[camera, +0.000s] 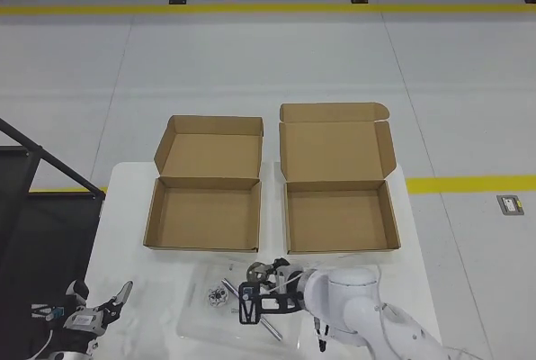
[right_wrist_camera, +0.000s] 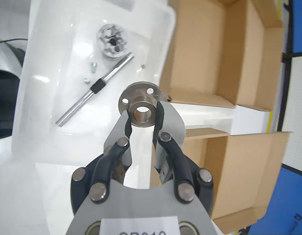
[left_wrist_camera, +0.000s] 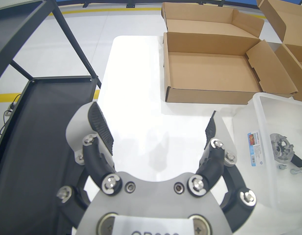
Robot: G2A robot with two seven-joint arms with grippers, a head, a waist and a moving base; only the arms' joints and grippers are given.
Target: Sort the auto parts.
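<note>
Clamping flanged bushing (right_wrist_camera: pixel 140 97) by its hub, right gripper (right_wrist_camera: pixel 143 114) narrowed onto it, bore axis pointing back toward wrist, flange farthest out, left gripper (left_wrist_camera: pixel 154 113) wide open, empty.

Grey flanged bushing (right_wrist_camera: pixel 141 99) was brushed metal; thin rod (right_wrist_camera: pixel 75 107) polished, possibly chromed; translucent bin (right_wrist_camera: pixel 50 20) glossy plastic; brown boxes (right_wrist_camera: pixel 202 50) matt cardboard.

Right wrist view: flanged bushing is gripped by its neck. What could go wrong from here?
The right gripper pinches the flanged steel bushing with its pad tips on a smooth neck; it might slip or swivel and drop onto the slotted metal disc and chrome rod in the clear plastic tray. Carried low, its flange may catch the wall of the brown cardboard box.
</note>
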